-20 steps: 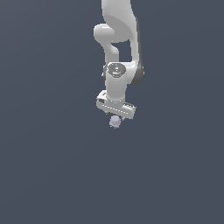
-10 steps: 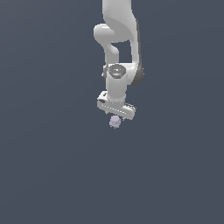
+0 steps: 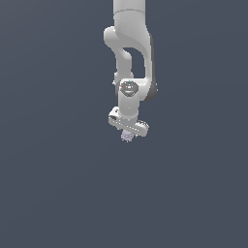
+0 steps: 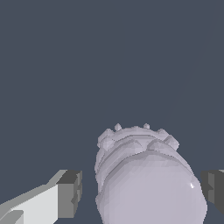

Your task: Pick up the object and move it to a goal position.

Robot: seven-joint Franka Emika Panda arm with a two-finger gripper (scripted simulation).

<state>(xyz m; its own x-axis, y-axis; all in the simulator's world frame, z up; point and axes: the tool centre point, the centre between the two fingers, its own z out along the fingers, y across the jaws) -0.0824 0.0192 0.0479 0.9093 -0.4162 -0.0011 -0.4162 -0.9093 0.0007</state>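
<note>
The object (image 3: 127,137) is a tiny pale lavender-grey lump with small spiky bumps, directly under the white hand in the exterior view. In the wrist view it (image 4: 146,175) looms large between the two fingers. My gripper (image 3: 128,132) is straight above and around it, pointing down. The jaws stand open: in the wrist view one grey pad (image 4: 70,194) is a small gap away from the lump, and the other pad (image 4: 214,188) sits at its opposite side. The gripper (image 4: 142,192) straddles the object without squeezing it.
The white arm (image 3: 130,58) comes down from the top of the exterior view. Plain dark grey-blue ground (image 3: 58,184) surrounds the object on all sides. No goal marker shows.
The arm and hand have come down a little toward the object. The object has stayed in place.
</note>
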